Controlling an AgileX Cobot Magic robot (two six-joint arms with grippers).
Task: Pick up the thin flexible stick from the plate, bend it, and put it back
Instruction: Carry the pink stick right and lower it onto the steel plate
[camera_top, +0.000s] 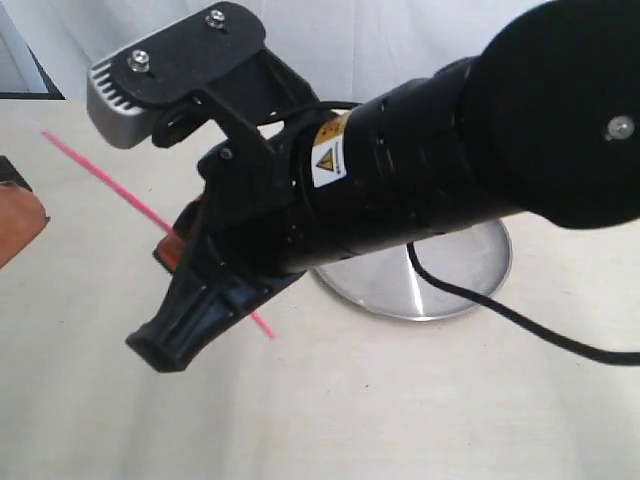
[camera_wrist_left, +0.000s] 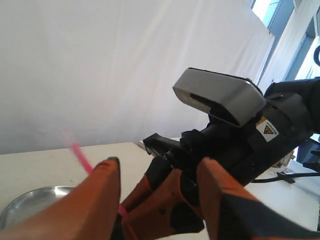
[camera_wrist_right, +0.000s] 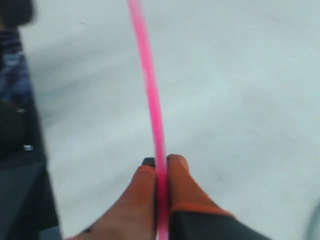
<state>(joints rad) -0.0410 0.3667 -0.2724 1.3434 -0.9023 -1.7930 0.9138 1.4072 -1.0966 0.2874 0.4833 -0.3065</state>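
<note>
My right gripper (camera_wrist_right: 161, 165) is shut on the thin pink stick (camera_wrist_right: 150, 85), which runs straight out past its orange fingertips. In the exterior view the stick (camera_top: 100, 175) slants above the table to the left of the silver plate (camera_top: 455, 275). The right gripper (camera_top: 172, 245) holds it partway along, with a short end poking out below. The right arm hides much of the plate. My left gripper (camera_wrist_left: 160, 165) is open, its orange fingers (camera_wrist_left: 100, 200) apart, with the right gripper's fingers beyond them. The stick (camera_wrist_left: 77, 152) passes close to one left finger. The plate (camera_wrist_left: 30, 200) lies empty below.
The black right arm and its grey wrist camera (camera_top: 150, 85) fill the middle of the exterior view. A black cable (camera_top: 520, 320) trails across the pale table (camera_top: 400, 410). One orange left finger (camera_top: 15, 215) shows at the left edge. White cloth hangs behind.
</note>
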